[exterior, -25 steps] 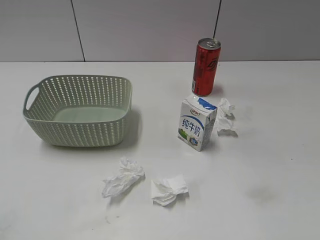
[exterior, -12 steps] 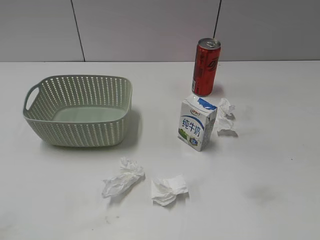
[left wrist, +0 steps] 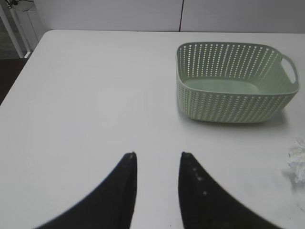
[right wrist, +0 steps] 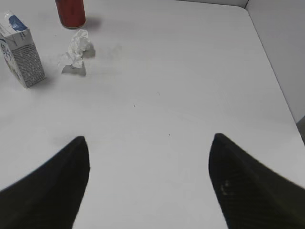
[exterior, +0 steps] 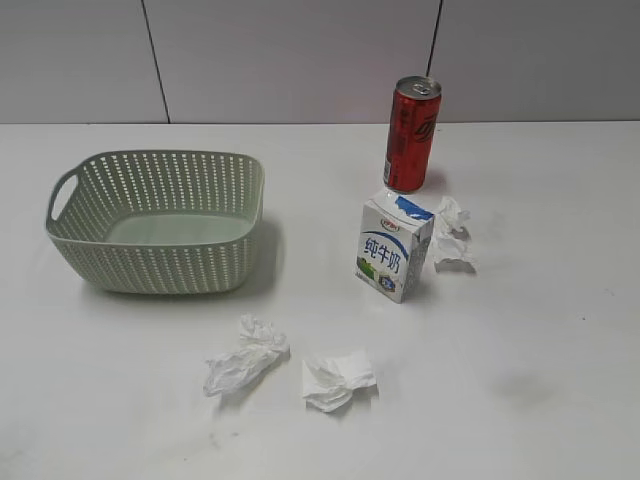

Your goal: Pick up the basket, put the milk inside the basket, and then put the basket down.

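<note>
The pale sage-green basket [exterior: 160, 222] stands empty on the white table at the left; it also shows in the left wrist view [left wrist: 236, 81] at the upper right. The milk carton [exterior: 394, 246] stands upright right of centre, and in the right wrist view [right wrist: 19, 50] at the far left. My left gripper [left wrist: 158, 155] is open and empty over bare table, well short of the basket. My right gripper [right wrist: 150, 138] is wide open and empty over bare table, right of the milk. Neither gripper shows in the exterior view.
A red drinks can [exterior: 413, 134] stands behind the milk. A crumpled tissue [exterior: 450, 233] lies right of the carton; two more tissues [exterior: 245, 356] [exterior: 338, 379] lie near the front. The table's right edge [right wrist: 276, 76] shows in the right wrist view.
</note>
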`<state>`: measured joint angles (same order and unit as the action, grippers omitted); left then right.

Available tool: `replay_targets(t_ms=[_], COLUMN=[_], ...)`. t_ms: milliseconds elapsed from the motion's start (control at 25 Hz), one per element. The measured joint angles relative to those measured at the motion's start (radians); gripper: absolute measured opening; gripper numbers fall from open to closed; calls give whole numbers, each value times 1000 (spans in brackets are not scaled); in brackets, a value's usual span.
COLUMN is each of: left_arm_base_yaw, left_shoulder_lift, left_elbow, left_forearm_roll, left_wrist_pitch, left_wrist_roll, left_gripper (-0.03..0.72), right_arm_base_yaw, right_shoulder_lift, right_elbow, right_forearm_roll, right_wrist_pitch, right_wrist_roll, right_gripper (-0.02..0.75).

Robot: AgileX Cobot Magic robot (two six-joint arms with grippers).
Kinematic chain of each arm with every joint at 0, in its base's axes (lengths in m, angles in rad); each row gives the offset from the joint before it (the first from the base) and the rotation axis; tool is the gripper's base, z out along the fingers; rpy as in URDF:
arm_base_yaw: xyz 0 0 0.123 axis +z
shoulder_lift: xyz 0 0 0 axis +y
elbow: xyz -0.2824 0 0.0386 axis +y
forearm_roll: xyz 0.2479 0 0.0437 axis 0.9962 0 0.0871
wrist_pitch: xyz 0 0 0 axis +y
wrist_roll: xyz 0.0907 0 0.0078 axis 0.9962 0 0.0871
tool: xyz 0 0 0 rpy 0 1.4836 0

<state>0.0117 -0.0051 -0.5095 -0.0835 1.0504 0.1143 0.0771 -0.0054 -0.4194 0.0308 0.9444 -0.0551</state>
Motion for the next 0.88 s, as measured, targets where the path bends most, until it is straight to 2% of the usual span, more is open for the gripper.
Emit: replay_targets(t_ms=[120,200,280,400,480,760,880], left_arm_base_yaw=[0,0,0,0,0,0,0], left_shoulder_lift=[13,54,105,189,268,612,783], left_elbow=[0,-3,-13,-22,-22,-24,-62], left_forearm_roll=[-1,-1,-2,-3,-2,-2,-3], left_wrist_pitch=[0,-4,-41,-194,-318,-692,-727], left_wrist_roll=[0,0,0,0,0,0,0], left_gripper=[240,279,376,574,637,646,646], right_arm_base_yaw=[0,0,0,0,0,0,0], right_shoulder_lift=[0,0,0,0,0,0,0], right_elbow=[0,0,0,0,0,0,0], right_forearm_roll=[0,0,0,0,0,0,0], right_wrist_pitch=[0,0,0,0,0,0,0], right_wrist_roll=[0,0,0,0,0,0,0], right_gripper=[592,592,592,592,592,592,592])
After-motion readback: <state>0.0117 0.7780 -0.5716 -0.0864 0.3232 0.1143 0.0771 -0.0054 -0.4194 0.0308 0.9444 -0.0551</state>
